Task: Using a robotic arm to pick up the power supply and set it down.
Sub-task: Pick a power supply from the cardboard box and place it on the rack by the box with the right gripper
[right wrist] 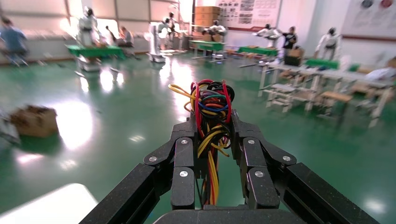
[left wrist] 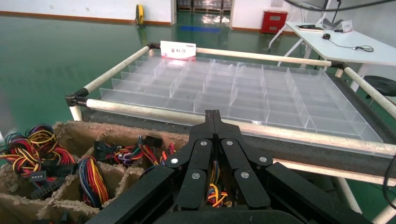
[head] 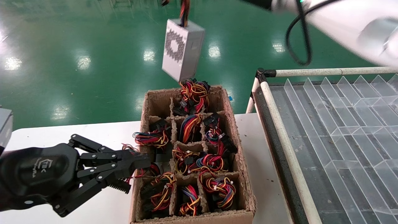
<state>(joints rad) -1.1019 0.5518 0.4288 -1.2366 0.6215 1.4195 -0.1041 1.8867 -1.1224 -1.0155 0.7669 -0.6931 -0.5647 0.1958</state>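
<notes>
The power supply (head: 182, 49), a grey box with a perforated vent, hangs tilted in the air above the far end of the cardboard box (head: 245, 186). Its wires run up out of the head view. In the right wrist view my right gripper (right wrist: 212, 119) is shut on that wire bundle (right wrist: 210, 100) of red, yellow and black strands; the grey body is hidden there. The white right arm (head: 342, 21) crosses the top right. My left gripper (head: 136, 168) rests low by the box's left wall, its fingertips (left wrist: 208, 122) pressed together on nothing.
The cardboard box has paper dividers and several coiled wire bundles (head: 214, 163) in its cells. It stands on a white table (head: 102, 130). To the right lies a clear plastic divider tray (head: 342, 124) inside a white pipe frame (head: 279, 124). Green floor lies beyond.
</notes>
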